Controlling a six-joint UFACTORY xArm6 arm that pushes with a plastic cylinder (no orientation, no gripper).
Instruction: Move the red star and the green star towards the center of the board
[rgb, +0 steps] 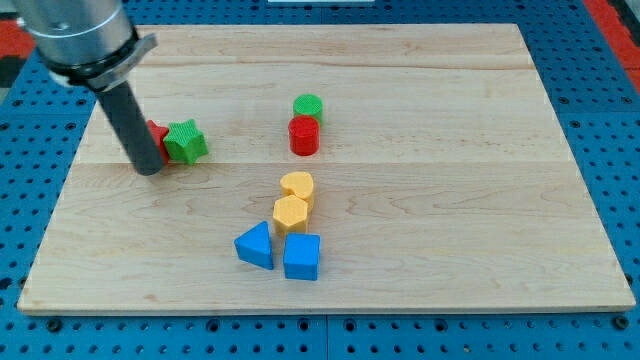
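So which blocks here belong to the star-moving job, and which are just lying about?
In the job:
- red star, mostly hidden behind the rod
- green star, touching it
- my tip, at the red star's left

Lying about:
- green cylinder
- red cylinder
- two yellow blocks
- two blue blocks

this looks like a robotics lab bench: a pale wooden counter (420, 90) lies on a blue perforated mounting plate (600, 150) with a red patch at the view's top corners, a machined metal arm housing (80, 35) hangs above, and small bright test blocks sit about.
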